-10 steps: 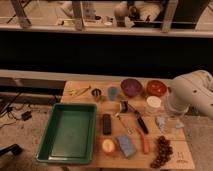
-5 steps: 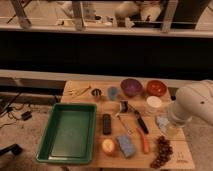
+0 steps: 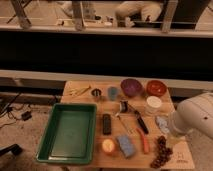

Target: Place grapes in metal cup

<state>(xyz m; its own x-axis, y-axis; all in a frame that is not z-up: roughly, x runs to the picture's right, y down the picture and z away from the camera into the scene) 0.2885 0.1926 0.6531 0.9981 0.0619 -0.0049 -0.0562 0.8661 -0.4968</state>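
Note:
The grapes [image 3: 161,151], a dark reddish bunch, lie on the wooden table's near right corner. The metal cup [image 3: 96,93], small and dark grey, stands at the table's back left, next to a blue-grey cup [image 3: 113,92]. My white arm [image 3: 197,117] reaches in from the right edge of the view. My gripper [image 3: 176,131] is at the arm's lower end, just above and to the right of the grapes, far from the metal cup. It holds nothing, and its fingers are largely hidden by the arm.
A green tray [image 3: 70,132] fills the table's left half. At the back are a purple bowl [image 3: 131,86], a red bowl [image 3: 156,88] and a white container [image 3: 153,105]. A black bar [image 3: 106,123], round fruit [image 3: 108,145], blue sponge [image 3: 125,145] and orange carrot [image 3: 144,142] lie mid-table.
My arm has come down along the table's right side toward the near corner, closer to the grapes. Nothing on the table has moved.

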